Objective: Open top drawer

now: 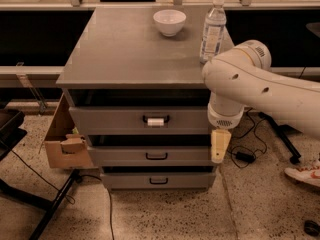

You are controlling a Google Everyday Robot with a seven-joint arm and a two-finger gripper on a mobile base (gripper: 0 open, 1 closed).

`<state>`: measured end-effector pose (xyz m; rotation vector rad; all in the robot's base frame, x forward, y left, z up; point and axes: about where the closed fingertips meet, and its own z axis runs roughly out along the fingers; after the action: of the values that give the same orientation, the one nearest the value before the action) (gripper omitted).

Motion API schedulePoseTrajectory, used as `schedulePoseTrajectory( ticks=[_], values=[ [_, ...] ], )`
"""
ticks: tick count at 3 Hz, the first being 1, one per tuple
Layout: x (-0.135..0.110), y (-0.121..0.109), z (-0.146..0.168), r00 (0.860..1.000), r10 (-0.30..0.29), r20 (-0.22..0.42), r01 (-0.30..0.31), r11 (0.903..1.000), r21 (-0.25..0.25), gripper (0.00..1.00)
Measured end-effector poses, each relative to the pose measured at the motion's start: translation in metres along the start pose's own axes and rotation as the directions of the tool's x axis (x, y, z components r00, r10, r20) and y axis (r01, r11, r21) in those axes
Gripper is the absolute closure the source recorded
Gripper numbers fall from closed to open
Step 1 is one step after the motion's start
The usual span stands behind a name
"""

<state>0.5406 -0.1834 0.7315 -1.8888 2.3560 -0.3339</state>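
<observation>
The top drawer looked rigid and free-sliding; you were to grasp its black handle, centre frame. The gripper hung right of centre, fully open.

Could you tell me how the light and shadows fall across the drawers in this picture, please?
Camera view: warm, dim light; soft sheen on the cabinet top; deep shadow in the gap above the top drawer; the gripper, hanging by the drawers' right edge, is evenly lit.
</observation>
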Motion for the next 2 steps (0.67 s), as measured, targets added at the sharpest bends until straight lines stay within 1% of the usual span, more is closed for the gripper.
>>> schedulePoseTrajectory(
  ticks=[1,2],
  values=[
    [-0.023,-0.021,0.012,0.998,-0.057,0.006,0.057,0.9984,0.001,0.00],
    [-0.037,-0.032,0.021,0.996,-0.084,0.015,0.084,0.9965,-0.001,0.00]
  ],
)
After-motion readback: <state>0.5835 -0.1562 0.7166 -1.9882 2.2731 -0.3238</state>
